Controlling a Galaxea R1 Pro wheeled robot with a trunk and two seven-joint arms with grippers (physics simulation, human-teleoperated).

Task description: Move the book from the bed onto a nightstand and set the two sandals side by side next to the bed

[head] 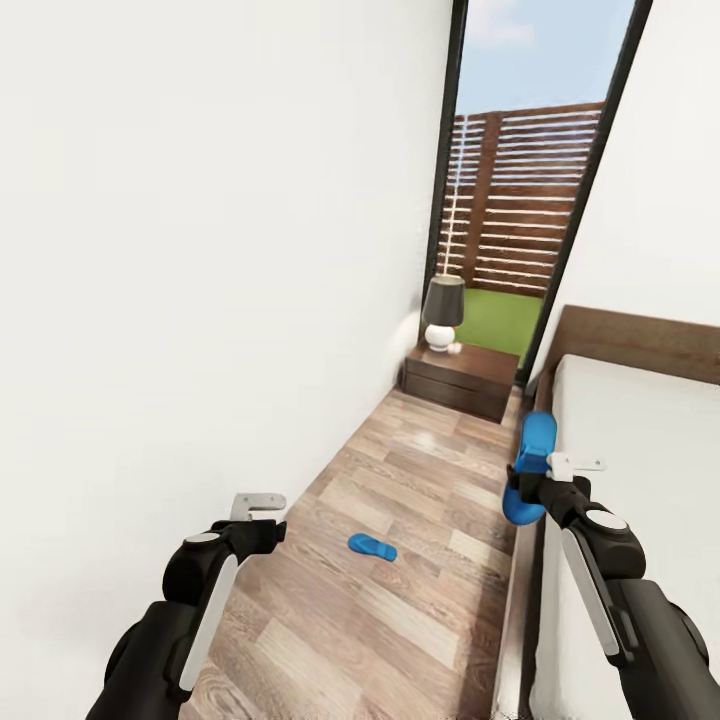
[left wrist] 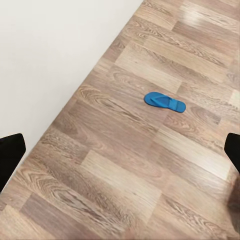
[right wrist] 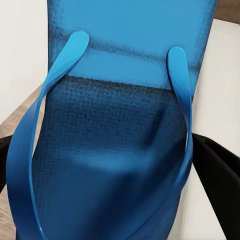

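Head view: one blue sandal [head: 531, 468] held upright in right claw [head: 540, 490], above floor [head: 420, 480] beside bed [head: 640, 440]; second sandal [head: 372, 546] flat on floor, well apart.

Step judged: pairing sandals. Next: lower held one alongside other, parallel.

Left claw [head: 255, 505] spread wide, empty.

Right wrist view adds straps and sole texture close up.

Book unseen.

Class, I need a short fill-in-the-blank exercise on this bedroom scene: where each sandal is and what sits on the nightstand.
1. The right gripper holds a blue ____.
2. The other sandal lies flat on the wooden ____.
3. A ____ with a dark shade stands on the nightstand.
4. The left gripper is open and holds ____.

Missing words: sandal; floor; lamp; nothing
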